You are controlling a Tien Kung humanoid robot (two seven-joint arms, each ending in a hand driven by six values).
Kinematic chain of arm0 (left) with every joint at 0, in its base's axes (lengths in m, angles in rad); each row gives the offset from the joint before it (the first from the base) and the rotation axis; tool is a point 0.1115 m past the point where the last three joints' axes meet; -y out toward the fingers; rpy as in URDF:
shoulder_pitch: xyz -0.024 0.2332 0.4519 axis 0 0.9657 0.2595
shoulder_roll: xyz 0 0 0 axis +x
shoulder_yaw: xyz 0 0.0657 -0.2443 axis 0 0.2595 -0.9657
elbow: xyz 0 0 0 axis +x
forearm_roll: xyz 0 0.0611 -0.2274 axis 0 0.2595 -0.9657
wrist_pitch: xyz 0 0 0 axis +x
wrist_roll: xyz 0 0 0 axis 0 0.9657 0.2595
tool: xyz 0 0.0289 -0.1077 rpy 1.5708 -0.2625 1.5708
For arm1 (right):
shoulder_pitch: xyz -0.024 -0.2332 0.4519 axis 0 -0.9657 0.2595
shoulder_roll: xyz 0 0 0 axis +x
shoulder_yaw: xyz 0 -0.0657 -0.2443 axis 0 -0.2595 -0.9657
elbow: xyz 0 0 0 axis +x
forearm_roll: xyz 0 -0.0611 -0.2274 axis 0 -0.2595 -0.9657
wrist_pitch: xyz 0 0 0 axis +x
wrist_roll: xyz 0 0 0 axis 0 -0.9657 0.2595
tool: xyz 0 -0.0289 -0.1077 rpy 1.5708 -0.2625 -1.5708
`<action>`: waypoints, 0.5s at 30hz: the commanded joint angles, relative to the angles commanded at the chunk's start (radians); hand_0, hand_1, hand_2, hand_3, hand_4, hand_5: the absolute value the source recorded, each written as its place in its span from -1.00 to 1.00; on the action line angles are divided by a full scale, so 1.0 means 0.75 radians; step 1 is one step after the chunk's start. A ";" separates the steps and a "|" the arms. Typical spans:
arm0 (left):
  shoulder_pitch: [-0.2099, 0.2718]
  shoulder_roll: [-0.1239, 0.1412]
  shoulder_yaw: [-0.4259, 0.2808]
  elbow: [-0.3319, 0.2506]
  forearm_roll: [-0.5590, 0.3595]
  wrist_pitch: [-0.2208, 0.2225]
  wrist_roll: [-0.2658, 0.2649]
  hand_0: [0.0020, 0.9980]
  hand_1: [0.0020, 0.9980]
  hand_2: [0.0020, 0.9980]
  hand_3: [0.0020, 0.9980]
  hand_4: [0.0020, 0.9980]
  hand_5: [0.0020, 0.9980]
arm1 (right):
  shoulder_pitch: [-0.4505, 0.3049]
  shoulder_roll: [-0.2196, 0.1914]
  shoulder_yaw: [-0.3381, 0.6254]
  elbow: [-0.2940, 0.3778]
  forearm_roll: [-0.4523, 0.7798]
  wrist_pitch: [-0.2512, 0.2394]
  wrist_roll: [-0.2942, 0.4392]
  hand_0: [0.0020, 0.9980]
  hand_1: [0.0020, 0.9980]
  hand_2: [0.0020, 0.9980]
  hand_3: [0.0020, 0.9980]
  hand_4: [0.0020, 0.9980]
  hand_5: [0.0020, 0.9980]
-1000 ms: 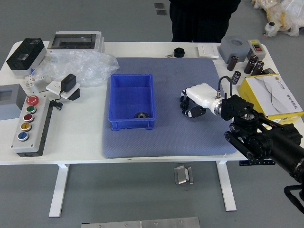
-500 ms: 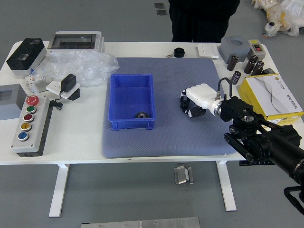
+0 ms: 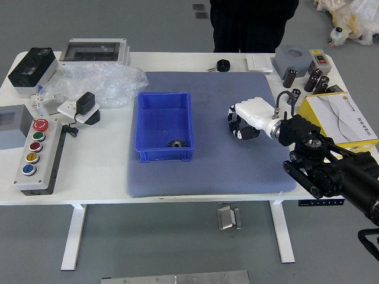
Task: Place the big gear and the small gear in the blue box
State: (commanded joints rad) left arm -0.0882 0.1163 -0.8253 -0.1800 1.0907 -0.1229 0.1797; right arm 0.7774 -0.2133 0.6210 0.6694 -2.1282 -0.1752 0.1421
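Right hand [image 3: 251,120] is seen over the mat [image 3: 213,174], its grip impossible to tell. One dark gear [image 3: 176,143] is contained in the blue box [image 3: 163,155]; another apparently remains to be placed.

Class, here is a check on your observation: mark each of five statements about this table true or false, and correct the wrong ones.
1. A gear lies inside the blue box. True.
2. The robot's left hand is reaching into the blue box. False: no left hand is in view.
3. The robot's right hand is to the right of the blue box. True.
4. The yellow-and-white box stands at the table's left end. False: the yellow-and-white box is at the right end.
5. On the button panel, the blue button is closest to the table's near edge. True.
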 joint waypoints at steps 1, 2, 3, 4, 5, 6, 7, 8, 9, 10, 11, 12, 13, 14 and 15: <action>0.000 0.001 0.002 0.000 -0.002 0.000 -0.001 0.75 0.72 0.65 0.69 0.42 -0.40 | 0.002 -0.005 0.004 0.004 -0.001 0.000 -0.001 0.06 -0.23 -0.06 0.14 0.23 -0.52; 0.000 0.001 0.003 0.000 -0.003 0.000 -0.001 0.75 0.72 0.65 0.69 0.42 -0.40 | 0.004 -0.009 0.007 0.007 -0.002 0.001 -0.002 0.06 -0.22 -0.07 0.13 0.21 -0.53; 0.001 0.002 0.004 0.000 -0.004 0.000 -0.002 0.75 0.72 0.65 0.69 0.42 -0.40 | 0.007 -0.013 0.010 0.009 -0.002 0.001 -0.003 0.06 -0.22 -0.07 0.13 0.21 -0.53; 0.001 0.002 0.004 0.000 -0.005 0.001 -0.002 0.75 0.72 0.65 0.69 0.42 -0.40 | 0.009 -0.015 0.011 0.010 -0.002 0.002 -0.003 0.06 -0.22 -0.07 0.13 0.21 -0.53; 0.001 0.002 0.004 0.000 -0.005 0.000 -0.002 0.75 0.72 0.65 0.69 0.42 -0.40 | 0.010 -0.017 0.012 0.011 -0.002 0.002 -0.004 0.06 -0.22 -0.07 0.13 0.21 -0.53; 0.001 0.002 0.004 0.000 -0.004 0.000 -0.002 0.75 0.72 0.65 0.69 0.42 -0.40 | 0.010 -0.018 0.011 0.011 -0.001 0.003 -0.004 0.06 -0.22 -0.07 0.13 0.21 -0.53; 0.001 0.002 0.004 0.000 -0.005 0.001 -0.002 0.75 0.72 0.65 0.69 0.42 -0.40 | 0.010 -0.019 0.010 0.013 0.000 0.003 -0.004 0.06 -0.22 -0.07 0.13 0.21 -0.53; 0.001 0.002 0.004 0.000 -0.006 0.001 -0.003 0.75 0.72 0.65 0.69 0.42 -0.40 | 0.009 -0.020 0.009 0.017 0.001 0.003 -0.004 0.08 -0.22 -0.06 0.15 0.14 -0.56; 0.001 0.002 0.004 0.000 -0.006 0.001 -0.003 0.75 0.72 0.65 0.69 0.42 -0.40 | 0.009 -0.021 0.009 0.021 0.000 0.003 -0.005 0.08 -0.22 -0.06 0.15 0.14 -0.56; 0.001 0.002 0.004 0.000 -0.006 0.001 -0.003 0.75 0.72 0.65 0.69 0.42 -0.40 | 0.009 -0.023 0.009 0.025 -0.001 0.003 -0.006 0.08 -0.22 -0.06 0.15 0.14 -0.56; 0.001 0.002 0.004 0.000 -0.007 0.001 -0.003 0.75 0.72 0.65 0.69 0.42 -0.40 | 0.009 -0.026 0.011 0.032 -0.003 0.004 -0.007 0.08 -0.22 -0.06 0.15 0.14 -0.56; 0.002 0.002 0.004 0.000 -0.008 0.001 -0.003 0.75 0.72 0.65 0.69 0.42 -0.40 | 0.010 -0.030 0.014 0.041 -0.006 0.004 -0.009 0.08 -0.22 -0.06 0.15 0.14 -0.56; 0.002 0.003 0.004 0.000 -0.009 0.001 -0.003 0.75 0.72 0.65 0.69 0.42 -0.40 | 0.011 -0.035 0.017 0.051 -0.010 0.005 -0.011 0.08 -0.22 -0.06 0.15 0.14 -0.56; 0.003 0.003 0.004 0.000 -0.009 0.001 -0.003 0.75 0.72 0.65 0.69 0.42 -0.40 | 0.012 -0.039 0.021 0.061 -0.014 0.006 -0.014 0.09 -0.22 -0.06 0.15 0.12 -0.57; 0.003 0.004 0.004 0.000 -0.010 0.001 -0.003 0.75 0.72 0.65 0.69 0.42 -0.40 | 0.012 -0.046 0.027 0.076 -0.021 0.007 -0.017 0.09 -0.22 -0.06 0.15 0.12 -0.57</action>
State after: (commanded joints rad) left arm -0.0858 0.1194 -0.8222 -0.1800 1.0835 -0.1219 0.1775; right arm 0.7868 -0.2476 0.6415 0.7263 -2.1437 -0.1702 0.1295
